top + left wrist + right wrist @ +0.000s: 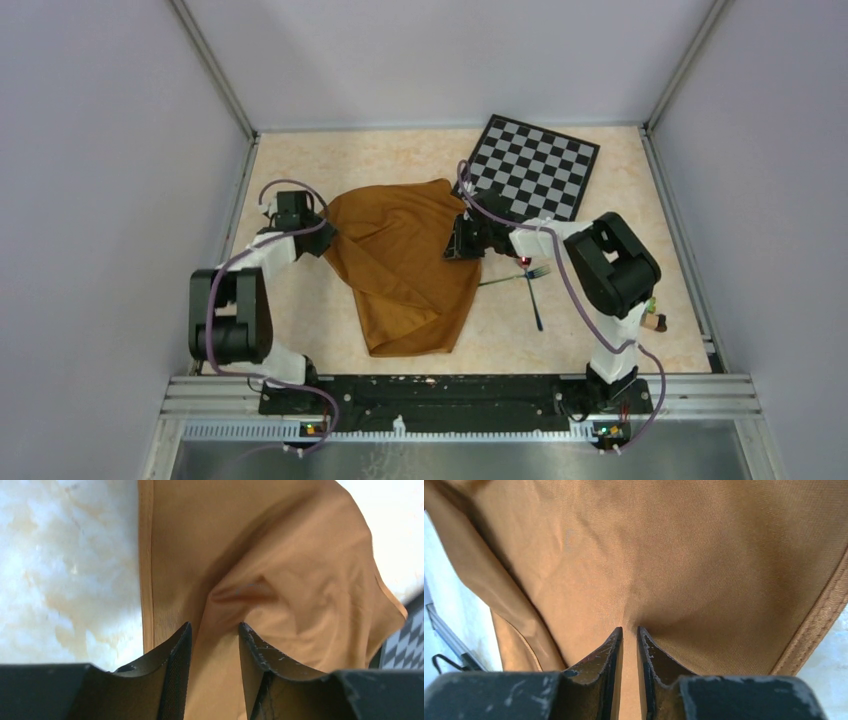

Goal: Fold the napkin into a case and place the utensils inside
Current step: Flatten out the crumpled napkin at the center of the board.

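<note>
Black fingers [605,655] of the R pincer [630,630] are seen up close. They are squeezed nearly together w/ the napkin [649,555] pinched between them, so the cloth is held tight there. At the L pincer [214,626] the cloth lies below fingers set wider apart. The napkin is taken at its R side only, prob. so it can be pulled out flat first. It is spread near the middle of the table [300,160], not yet made into a case. The fork [512,278] & spoon [535,300] are laid just beside it, toward the R edge, out of the way till they are needed. The L arm is bent at the elbow by the L edge & reached in. The R arm is humped up high by the R edge, w/ its wrist stretched across to the cloth.
</note>
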You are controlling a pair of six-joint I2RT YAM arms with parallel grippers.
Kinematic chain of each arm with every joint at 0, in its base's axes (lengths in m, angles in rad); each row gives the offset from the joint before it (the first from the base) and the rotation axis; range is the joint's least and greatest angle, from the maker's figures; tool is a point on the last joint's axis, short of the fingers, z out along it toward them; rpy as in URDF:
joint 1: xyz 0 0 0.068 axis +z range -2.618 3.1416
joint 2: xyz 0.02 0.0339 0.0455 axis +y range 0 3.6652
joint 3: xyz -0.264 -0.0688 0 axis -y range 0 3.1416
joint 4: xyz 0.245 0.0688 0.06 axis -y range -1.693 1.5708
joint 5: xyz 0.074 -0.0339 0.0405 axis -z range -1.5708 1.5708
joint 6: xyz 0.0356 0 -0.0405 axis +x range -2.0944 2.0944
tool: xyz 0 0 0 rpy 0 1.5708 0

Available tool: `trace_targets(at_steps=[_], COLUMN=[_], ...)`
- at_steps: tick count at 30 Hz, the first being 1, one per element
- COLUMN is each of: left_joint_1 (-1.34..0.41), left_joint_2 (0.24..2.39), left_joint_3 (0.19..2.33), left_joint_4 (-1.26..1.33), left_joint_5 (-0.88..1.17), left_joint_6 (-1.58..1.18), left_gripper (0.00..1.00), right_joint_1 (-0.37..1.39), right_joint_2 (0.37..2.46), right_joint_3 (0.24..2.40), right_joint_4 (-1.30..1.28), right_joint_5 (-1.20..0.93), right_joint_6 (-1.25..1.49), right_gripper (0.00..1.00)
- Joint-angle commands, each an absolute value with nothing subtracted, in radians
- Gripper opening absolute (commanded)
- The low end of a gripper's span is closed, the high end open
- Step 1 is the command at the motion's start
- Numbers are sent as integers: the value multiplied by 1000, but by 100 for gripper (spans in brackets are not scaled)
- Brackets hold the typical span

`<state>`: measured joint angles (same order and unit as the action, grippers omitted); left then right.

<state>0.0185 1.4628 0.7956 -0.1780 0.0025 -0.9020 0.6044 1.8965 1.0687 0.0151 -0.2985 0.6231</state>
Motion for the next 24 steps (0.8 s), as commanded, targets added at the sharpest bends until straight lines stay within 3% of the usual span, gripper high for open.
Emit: trace_targets(at_steps=[1, 10, 16, 20, 21, 23, 24], left_joint_1=[72, 203, 337, 313, 293, 246, 227], left_joint_2=[1623, 1959, 2204, 2228, 2193, 2087, 2031], left_joint_3=[901, 1170, 1565, 1866, 1878, 1827, 1752], left_joint_4=[-90, -241, -496, -692, -703, -703, -701], left_joint_5=[9, 13, -55, -184, -214, -238, -241], left_joint_6=[-922, -820, -638, -490, -460, -410, -405], left_gripper=[45, 42, 43, 60, 71, 83, 95], right_joint_1=[607, 607, 607, 607, 610, 624, 638], right_joint_2=[1903, 1943, 2014, 2074, 2090, 2094, 2088], right_joint_3=[1113, 1128, 1224, 1357, 1400, 1464, 1485], right_joint_4=[93, 122, 61, -75, -124, -206, -234], right_joint_5=[-297, -295, -258, -195, -172, -127, -109], right_joint_6=[623, 614, 567, 467, 438, 386, 370], right_gripper=[16, 18, 24, 38, 42, 49, 53])
